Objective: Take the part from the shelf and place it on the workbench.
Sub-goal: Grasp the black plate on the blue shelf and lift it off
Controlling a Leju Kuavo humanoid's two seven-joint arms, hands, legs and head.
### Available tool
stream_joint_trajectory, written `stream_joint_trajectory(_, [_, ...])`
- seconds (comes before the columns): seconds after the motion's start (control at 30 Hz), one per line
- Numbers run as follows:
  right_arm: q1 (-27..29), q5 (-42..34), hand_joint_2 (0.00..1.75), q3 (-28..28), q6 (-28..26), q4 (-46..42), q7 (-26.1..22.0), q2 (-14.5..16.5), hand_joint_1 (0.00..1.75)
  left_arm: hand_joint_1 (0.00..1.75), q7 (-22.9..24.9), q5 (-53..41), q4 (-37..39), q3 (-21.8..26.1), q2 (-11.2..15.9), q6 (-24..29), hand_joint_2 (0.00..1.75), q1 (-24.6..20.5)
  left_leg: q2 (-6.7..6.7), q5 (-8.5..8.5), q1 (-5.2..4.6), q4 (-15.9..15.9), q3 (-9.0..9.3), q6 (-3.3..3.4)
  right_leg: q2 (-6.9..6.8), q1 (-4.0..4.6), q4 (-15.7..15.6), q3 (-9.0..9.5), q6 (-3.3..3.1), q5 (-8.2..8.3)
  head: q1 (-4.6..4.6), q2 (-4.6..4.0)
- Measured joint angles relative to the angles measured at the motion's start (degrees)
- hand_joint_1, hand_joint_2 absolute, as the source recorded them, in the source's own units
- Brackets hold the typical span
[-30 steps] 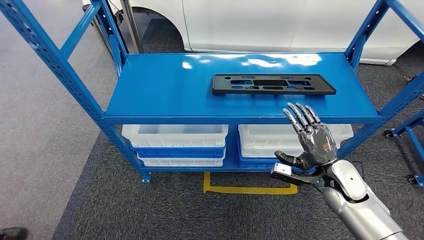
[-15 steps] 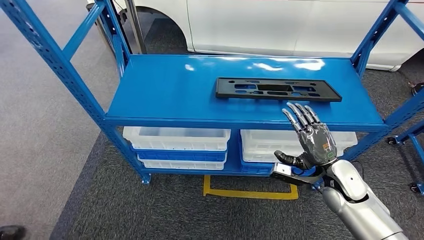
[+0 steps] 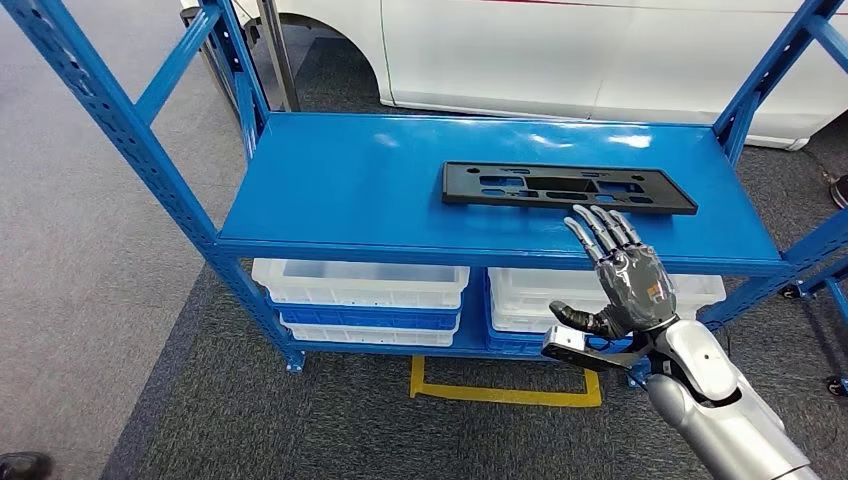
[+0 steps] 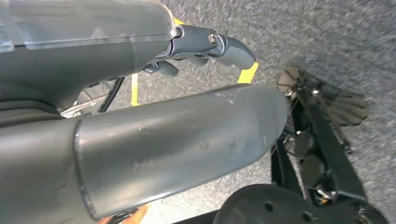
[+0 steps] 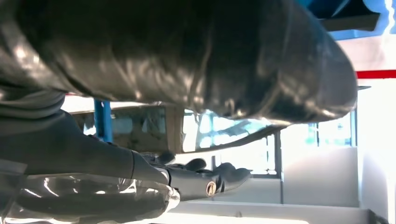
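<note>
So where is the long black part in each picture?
Head view: the black part lies flat on the blue shelf, just beyond the right hand.
Left wrist view: not in it.
Right wrist view: a dark strip at one corner may be it; cannot tell.
Shared landmark: the blue shelf frame.

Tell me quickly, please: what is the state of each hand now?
Left hand: cannot be told; it hangs over the floor, fingers mostly hidden.
Right hand: open, fingers apart, holding nothing, raised in front of the black part on the shelf.
</note>
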Motion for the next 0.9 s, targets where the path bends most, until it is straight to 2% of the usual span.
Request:
stream_joint_trajectory(0.07, [-0.18, 0.02, 0.0, -0.04, 0.1, -0.03, 0.15, -0.04, 0.0, 0.0, -0.01, 0.37, 0.03, -0.14, -0.01, 0.0, 0.0, 0.0, 0.1, -0.79, -0.08, 0.79, -0.14, -0.53, -0.08, -0.42, -0.49, 0.4, -0.58, 0.02, -0.02, 0.0])
stream_joint_trajectory(0.1, [-0.35, 0.03, 0.0, -0.07, 0.14, -0.03, 0.23, -0.07, 0.0, 0.0, -0.01, 0.54, 0.03, -0.2, 0.0, 0.0, 0.0, -0.01, 0.17, -1.84, -0.08, 2.46, -0.85, -0.81, -0.18, -0.67, -0.73, 0.65, -0.88, 0.02, -0.04, 0.0])
stream_joint_trajectory(0.13, [-0.52, 0.03, 0.0, -0.1, 0.17, 0.01, 0.32, -0.1, 0.0, 0.0, -0.01, 0.68, 0.03, -0.25, 0.01, 0.0, 0.0, -0.01, 0.25, -3.35, 0.06, 5.34, -2.24, -1.08, -0.31, -0.77, -0.84, 0.87, -1.11, -0.03, -0.08, 0.0])
stream_joint_trajectory(0.2, [-0.78, 0.01, 0.0, -0.27, 0.25, 0.21, 0.55, -0.15, 0.0, 0.0, -0.02, 0.99, 0.03, -0.43, 0.0, 0.01, 0.0, 0.02, 0.34, -6.39, 0.41, 13.02, -6.39, -1.52, -0.5, -0.82, -0.85, 1.04, -1.34, -0.23, -0.11, 0.0])
stream_joint_trajectory(0.23, [-0.83, -0.02, 0.0, -0.4, 0.29, 0.36, 0.69, -0.19, 0.0, 0.0, -0.03, 1.15, 0.03, -0.56, 0.0, 0.02, 0.0, 0.05, 0.36, -6.8, 0.61, 15.64, -8.04, -1.7, -0.56, -0.85, -0.84, 1.15, -1.34, -0.35, -0.11, 0.0])
stream_joint_trajectory(0.27, [-0.85, -0.05, 0.0, -0.59, 0.34, 0.54, 0.81, -0.23, 0.0, 0.0, -0.03, 1.3, 0.03, -0.69, 0.0, 0.02, 0.0, 0.1, 0.39, -6.03, 0.79, 16.2, -8.72, -1.84, -0.6, -0.91, -0.83, 1.31, -1.26, -0.49, -0.11, 0.0])
stream_joint_trajectory(0.3, [-0.89, -0.1, 0.0, -0.81, 0.38, 0.73, 0.9, -0.27, 0.0, 0.0, -0.04, 1.39, 0.03, -0.82, 0.0, 0.02, 0.0, 0.14, 0.43, -4.14, 0.94, 14.37, -8.18, -1.93, -0.6, -1.01, -0.81, 1.57, -1.11, -0.67, -0.11, 0.0])
stream_joint_trajectory(0.33, [-0.98, -0.16, 0.0, -1.06, 0.42, 0.93, 0.96, -0.33, 0.0, 0.0, -0.05, 1.44, 0.03, -0.97, 0.0, 0.02, 0.0, 0.16, 0.5, -1.53, 1.09, 10.57, -6.66, -1.98, -0.6, -1.13, -0.79, 1.89, -0.86, -0.91, -0.11, 0.0])
stream_joint_trajectory(0.4, [-1.33, -0.37, 0.0, -1.57, 0.49, 1.38, 1.01, -0.49, 0.0, 0.0, -0.08, 1.49, 0.09, -1.25, -0.02, 0.01, 0.0, 0.14, 0.56, 1.61, 1.06, 3.29, -3.51, -1.87, -0.56, -1.13, -0.68, 2.3, -0.22, -1.37, -0.11, 0.0])
stream_joint_trajectory(0.43, [-1.54, -0.47, 0.0, -1.79, 0.55, 1.62, 1.02, -0.6, 0.0, 0.0, -0.1, 1.54, 0.13, -1.35, -0.03, -0.01, 0.0, 0.13, 0.56, 2.1, 0.97, 1.27, -2.7, -1.68, -0.54, -1.03, -0.66, 2.32, 0.13, -1.48, -0.09, 0.0])
stream_joint_trajectory(0.53, [-2.04, -0.96, 0.0, -2.4, 1.35, 2.6, 1.01, -0.86, 0.0, 0.0, -0.12, 1.9, 0.19, -1.55, -0.04, -0.07, 0.0, 0.21, 0.44, 1.91, 0.82, 0.32, -2.43, -0.53, -0.53, -1.02, -1.04, 2.39, 1.13, -1.5, -0.07, 0.0])
stream_joint_trajectory(0.6, [-2.36, -1.5, 0.0, -2.92, 2.01, 3.34, 1.0, -1.09, 0.0, 0.0, -0.15, 2.14, 0.2, -1.62, -0.04, -0.13, 0.0, 0.28, 0.4, 2.05, 0.91, -0.28, -1.98, 0.38, -0.47, -1.18, 0.65, 1.78, 1.56, -2.73, -0.03, 0.0])
stream_joint_trajectory(0.63, [-2.53, -1.74, 0.0, -3.13, 2.22, 3.72, 0.99, -1.25, 0.0, 0.0, -0.16, 2.26, 0.21, -1.64, -0.04, -0.14, 0.0, 0.28, 0.4, 2.05, 0.92, -0.52, -1.74, 0.76, -0.41, -1.2, 3.36, 0.47, 1.66, -4.16, 0.0, 0.0])
stream_joint_trajectory(0.7, [-2.77, -2.04, 0.0, -3.31, 2.57, 4.53, 0.89, -1.49, 0.0, 0.0, -0.19, 2.42, 0.21, -1.69, -0.04, -0.16, 0.0, 0.27, 0.39, 1.81, 0.62, -0.57, -1.48, 1.28, -0.31, -1.08, 11.09, -3.77, 1.71, -7.31, 0.02, 0.0])
stream_joint_trajectory(0.73, [-2.8, -2.12, 0.0, -3.31, 2.75, 4.95, 0.76, -1.54, 0.0, 0.0, -0.19, 2.46, 0.21, -1.73, -0.04, -0.16, 0.0, 0.28, 0.38, 1.65, 0.45, -0.55, -1.33, 1.44, -0.29, -1.02, 14.14, -5.69, 1.67, -7.98, 0.03, 0.0])
stream_joint_trajectory(0.77, [-2.8, -2.16, 0.0, -3.31, 2.92, 5.3, 0.59, -1.55, 0.0, 0.0, -0.19, 2.46, 0.21, -1.8, -0.04, -0.18, 0.0, 0.28, 0.34, 1.48, 0.27, -0.53, -1.12, 1.55, -0.29, -0.95, 15.29, -6.71, 1.55, -7.5, 0.02, 0.0])
stream_joint_trajectory(0.8, [-2.82, -2.17, 0.0, -3.31, 3.03, 5.61, 0.42, -1.55, 0.0, 0.0, -0.2, 2.48, 0.21, -1.91, -0.04, -0.2, 0.0, 0.29, 0.28, 1.26, 0.09, -0.5, -0.79, 1.6, -0.29, -0.84, 14.11, -6.57, 1.3, -5.81, 0.02, 0.0])
stream_joint_trajectory(0.87, [-3.01, -2.24, 0.0, -3.33, 3.13, 6.03, 0.11, -1.57, 0.0, 0.0, -0.22, 2.53, 0.21, -2.18, -0.04, -0.26, 0.0, 0.28, 0.15, 0.69, -0.2, -0.49, 0.01, 1.51, -0.23, -0.46, 6.98, -3.64, 0.4, -1.15, 0.02, 0.0])
stream_joint_trajectory(0.9, [-3.16, -2.29, 0.0, -3.34, 3.14, 6.21, -0.01, -1.58, 0.0, 0.0, -0.25, 2.56, 0.21, -2.33, -0.04, -0.31, 0.0, 0.26, 0.09, 0.39, -0.38, -0.41, 0.31, 1.36, -0.22, -0.21, 3.35, -2.02, -0.05, 0.4, 0.03, 0.0])
